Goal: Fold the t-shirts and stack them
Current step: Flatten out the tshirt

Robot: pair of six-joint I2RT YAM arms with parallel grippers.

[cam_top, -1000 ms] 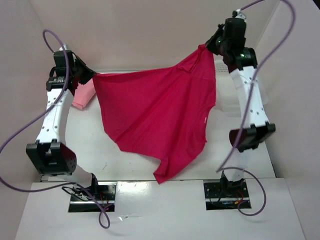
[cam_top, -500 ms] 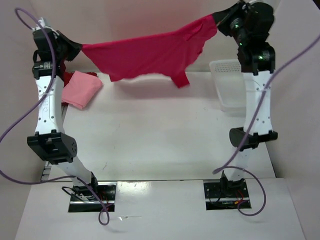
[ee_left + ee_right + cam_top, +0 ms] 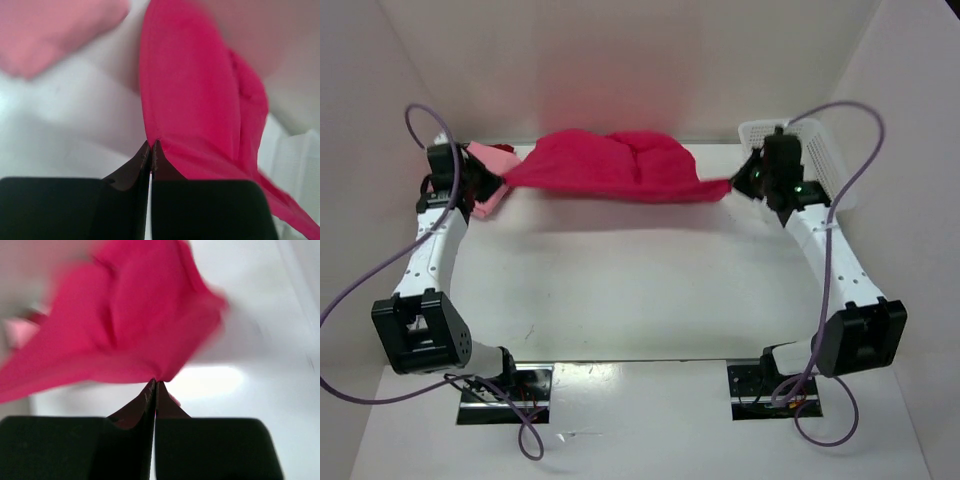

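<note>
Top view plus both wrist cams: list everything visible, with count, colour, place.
magenta t-shirt: 1, bright magenta-pink, strung between both grippers over the far side of the table
light pink t-shirt: 1, light pink, far left, behind the left gripper
mesh basket: 1, white, far right corner
table: 1, white, under everything
left gripper: 1, black, shut on the magenta t-shirt's left end
right gripper: 1, black, shut on its right end

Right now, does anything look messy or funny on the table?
The magenta shirt is puffed up in lumpy folds, not flat, strung between the left gripper and right gripper, each pinching one end. Nothing looks torn.
</note>
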